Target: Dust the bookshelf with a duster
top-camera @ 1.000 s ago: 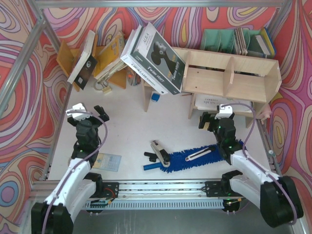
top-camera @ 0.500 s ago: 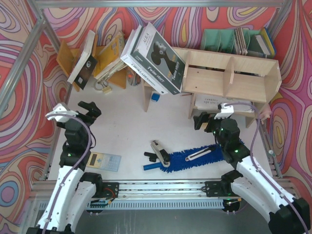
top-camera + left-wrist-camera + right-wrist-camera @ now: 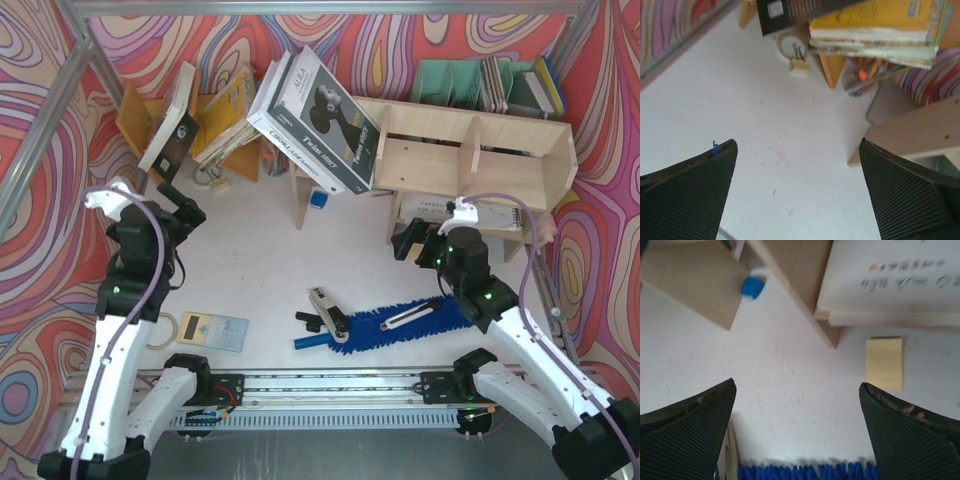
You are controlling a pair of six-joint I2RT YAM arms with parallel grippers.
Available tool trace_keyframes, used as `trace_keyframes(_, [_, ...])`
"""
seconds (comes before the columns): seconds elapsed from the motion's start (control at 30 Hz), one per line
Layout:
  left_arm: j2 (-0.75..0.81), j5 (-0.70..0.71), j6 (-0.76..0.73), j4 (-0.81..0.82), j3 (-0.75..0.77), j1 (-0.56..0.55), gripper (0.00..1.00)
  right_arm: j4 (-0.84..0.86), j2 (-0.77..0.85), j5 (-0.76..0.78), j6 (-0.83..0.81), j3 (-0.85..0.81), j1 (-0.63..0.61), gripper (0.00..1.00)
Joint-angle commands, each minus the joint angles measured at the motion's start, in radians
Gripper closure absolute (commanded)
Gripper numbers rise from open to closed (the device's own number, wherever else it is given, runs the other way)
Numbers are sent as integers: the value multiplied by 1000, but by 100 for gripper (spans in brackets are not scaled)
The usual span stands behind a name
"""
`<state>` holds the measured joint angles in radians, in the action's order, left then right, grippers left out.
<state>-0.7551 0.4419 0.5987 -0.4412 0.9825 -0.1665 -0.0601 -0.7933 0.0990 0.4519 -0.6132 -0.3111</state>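
Pale blue calculator [image 3: 213,329], tilted books [image 3: 318,115], green file holders [image 3: 447,82], yellow sticky note [image 3: 884,362]

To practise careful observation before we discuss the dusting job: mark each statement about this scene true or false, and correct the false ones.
1. The duster lies on the table, held by neither gripper. True.
2. The right gripper is shut. False: its jaws stand open and empty.
3. A large black-and-white book leans on the bookshelf at its left end. True.
4. The left gripper hovers over the duster. False: it hovers open over bare table near the orange book rack.
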Motion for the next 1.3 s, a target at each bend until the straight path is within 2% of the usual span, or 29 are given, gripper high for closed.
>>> trace_keyframes(0.0, [-78,-135,30,-268,86,-35,2,-36,-8,-38,-25,-14,-92,1])
trace_keyframes(0.1, [-43,-102,72,-334,51,-102,1,-39,-28,41,-27,-15,-212,1])
trace_keyframes(0.3, [-29,-205,159,-442,23,-168,2,-38,-109,160,-8,-26,-418,1])
trace_keyframes(0.4, [-37,-206,171,-502,26,-215,2,-60,-156,234,22,-43,-553,1])
trace_keyframes(0.53, [-60,-209,135,-561,57,-218,2,-84,-237,309,96,-74,-718,2])
trace_keyframes(0.77, [-50,-179,-37,-517,63,-218,1,-171,-394,507,260,-154,-994,5])
trace_keyframes(0.97, [9,-235,-95,-415,-9,-218,2,-299,-484,595,404,-228,-1034,11])
trace_keyframes(1.27, [-1,-209,-78,-431,-21,-218,1,-250,-506,633,468,-184,-1034,14])
